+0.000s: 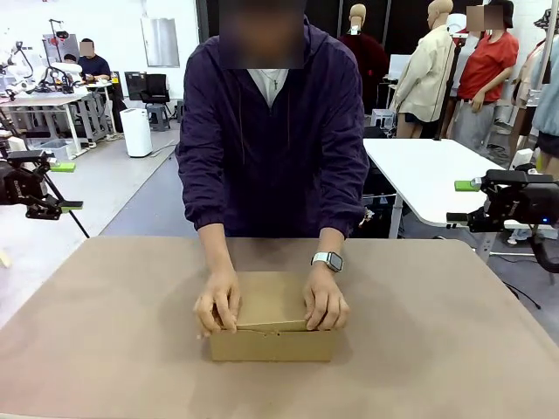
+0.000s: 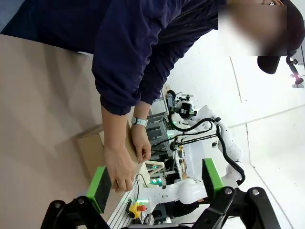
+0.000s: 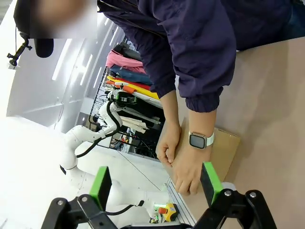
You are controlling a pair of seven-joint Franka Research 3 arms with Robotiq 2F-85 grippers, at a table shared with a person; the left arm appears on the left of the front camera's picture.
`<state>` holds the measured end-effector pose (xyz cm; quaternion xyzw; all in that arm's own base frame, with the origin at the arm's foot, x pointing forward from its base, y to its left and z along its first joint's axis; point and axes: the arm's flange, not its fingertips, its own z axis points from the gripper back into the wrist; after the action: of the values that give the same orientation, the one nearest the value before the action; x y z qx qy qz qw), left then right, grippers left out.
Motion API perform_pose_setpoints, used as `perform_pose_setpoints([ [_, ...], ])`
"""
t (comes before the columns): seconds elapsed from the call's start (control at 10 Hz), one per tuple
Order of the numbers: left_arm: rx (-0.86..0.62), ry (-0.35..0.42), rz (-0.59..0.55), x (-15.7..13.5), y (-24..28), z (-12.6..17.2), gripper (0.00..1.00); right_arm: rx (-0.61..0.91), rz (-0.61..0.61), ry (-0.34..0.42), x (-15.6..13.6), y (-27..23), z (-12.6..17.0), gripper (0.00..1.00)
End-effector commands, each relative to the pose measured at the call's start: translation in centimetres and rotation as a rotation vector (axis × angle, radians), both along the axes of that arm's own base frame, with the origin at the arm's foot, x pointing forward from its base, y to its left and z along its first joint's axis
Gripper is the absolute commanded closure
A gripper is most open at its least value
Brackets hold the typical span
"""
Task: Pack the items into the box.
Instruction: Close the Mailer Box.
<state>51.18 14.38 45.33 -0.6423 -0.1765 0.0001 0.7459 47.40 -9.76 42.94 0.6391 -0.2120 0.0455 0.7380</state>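
Front view, left edge: left gripper (image 1: 63, 186) held above the floor beside the table, well apart from the box; jaws spread, nothing between them.
Left wrist view: green pads (image 2: 99, 189) stand wide apart with empty space between; the person's forearms and the box (image 2: 90, 151) lie beyond them.
Table (image 1: 105, 332): tan surface, bare around the box.
Box (image 1: 272, 329): plain brown cardboard, at table centre toward the near edge, lid flap down over the top.
Person's hand on picture left (image 1: 217, 301): fingers curled over the near left edge of the lid, pressing on it.
Person's hand on picture right (image 1: 325, 299): fingers curled over the near right edge of the lid; a watch (image 1: 327, 260) with a pale strap on that wrist.
Items: cannot tell where they are; the lid covers the box interior.
Front view, right edge: right gripper (image 1: 462, 202) held off the table's right side, well apart from the box; jaws spread, empty.
Right wrist view: green pads (image 3: 100, 186) wide apart, nothing gripped; the watch (image 3: 200, 140) and box (image 3: 224, 149) lie beyond.
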Motion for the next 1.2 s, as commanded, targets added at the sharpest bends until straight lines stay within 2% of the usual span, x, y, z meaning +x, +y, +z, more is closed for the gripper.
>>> perform_pose_setpoints([
  [0.0, 0.013, -0.01, 0.003, -0.52, -0.25, 0.11, 0.0, -0.004, 0.002, -0.009, 0.0, 0.02, 0.19, 0.0],
  [1.1, 0.013, -0.01, 0.003, -0.52, -0.25, 0.11, 0.0, -0.004, 0.002, -0.009, 0.0, 0.02, 0.19, 0.0],
])
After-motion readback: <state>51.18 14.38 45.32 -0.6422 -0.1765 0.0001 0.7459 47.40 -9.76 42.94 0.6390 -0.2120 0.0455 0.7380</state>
